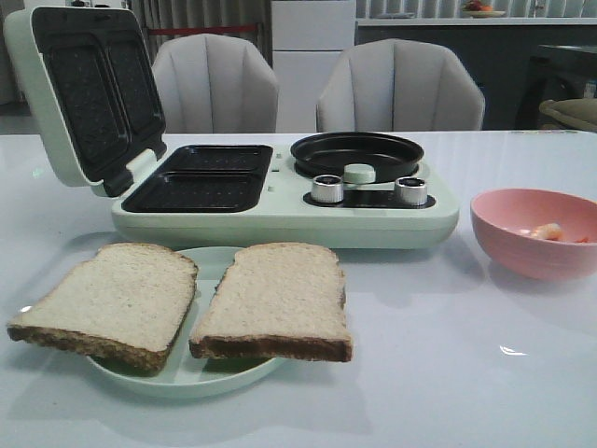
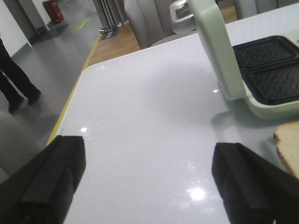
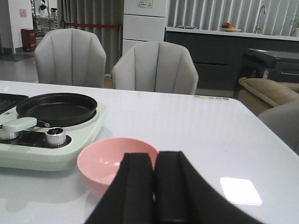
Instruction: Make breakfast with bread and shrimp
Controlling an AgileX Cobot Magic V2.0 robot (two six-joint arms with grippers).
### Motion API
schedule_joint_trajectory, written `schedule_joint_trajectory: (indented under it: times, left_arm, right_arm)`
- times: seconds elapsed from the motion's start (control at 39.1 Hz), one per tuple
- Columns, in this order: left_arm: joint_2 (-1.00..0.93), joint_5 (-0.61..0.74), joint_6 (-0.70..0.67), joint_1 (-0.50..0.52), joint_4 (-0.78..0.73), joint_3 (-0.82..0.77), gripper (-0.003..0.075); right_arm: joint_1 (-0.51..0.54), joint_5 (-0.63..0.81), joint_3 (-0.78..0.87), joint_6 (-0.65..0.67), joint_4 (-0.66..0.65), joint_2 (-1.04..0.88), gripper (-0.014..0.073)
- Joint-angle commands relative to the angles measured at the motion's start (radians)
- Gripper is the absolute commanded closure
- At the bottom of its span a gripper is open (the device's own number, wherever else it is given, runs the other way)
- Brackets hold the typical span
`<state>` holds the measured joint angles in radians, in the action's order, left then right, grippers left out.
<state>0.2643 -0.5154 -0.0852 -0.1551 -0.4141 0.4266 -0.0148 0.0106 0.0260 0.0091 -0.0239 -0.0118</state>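
Two bread slices lie side by side on a pale green plate (image 1: 213, 263) at the front of the table: the left slice (image 1: 112, 299) and the right slice (image 1: 276, 297). A corner of one slice (image 2: 290, 144) shows in the left wrist view. The shrimp (image 1: 548, 231) lies in a pink bowl (image 1: 536, 231) at the right. My left gripper (image 2: 149, 175) is open and empty over bare table left of the bread. My right gripper (image 3: 154, 179) is shut and empty, just in front of the pink bowl (image 3: 110, 161). Neither gripper shows in the front view.
A pale green breakfast maker (image 1: 280, 210) stands behind the plate, its lid (image 1: 79, 93) open to the left, two dark sandwich trays (image 1: 201, 177) exposed, a round black pan (image 1: 356, 154) and two knobs at its right. Two grey chairs stand beyond the table's far edge.
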Motion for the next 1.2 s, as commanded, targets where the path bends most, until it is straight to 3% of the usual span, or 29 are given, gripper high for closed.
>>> schedule_joint_trajectory:
  times: [0.0,0.31,0.66,0.87,1.18]
  left_arm:
    - [0.020,0.054,0.002,-0.032,-0.138,0.024,0.0116]
    - [0.176,-0.016,-0.014,-0.164,-0.339,0.017,0.0116]
    - [0.408,-0.184,-0.016,-0.525,-0.477,-0.004,0.0116]
    - [0.539,-0.197,-0.016,-0.705,-0.544,-0.004,0.0116]
    - [0.753,-0.115,-0.016,-0.735,-0.602,-0.004,0.0116]
  right_arm:
    - [0.005,0.085,-0.016,-0.003,-0.008,-0.020,0.0453]
    - [0.005,0.085,-0.016,-0.003,-0.008,-0.020,0.0453]
    - [0.005,0.085,-0.016,-0.003,-0.008,-0.020,0.0453]
    - [0.005,0.085,-0.016,-0.003,-0.008,-0.020,0.0453]
    - [0.005,0.085,-0.016,-0.003,-0.008,-0.020,0.0453]
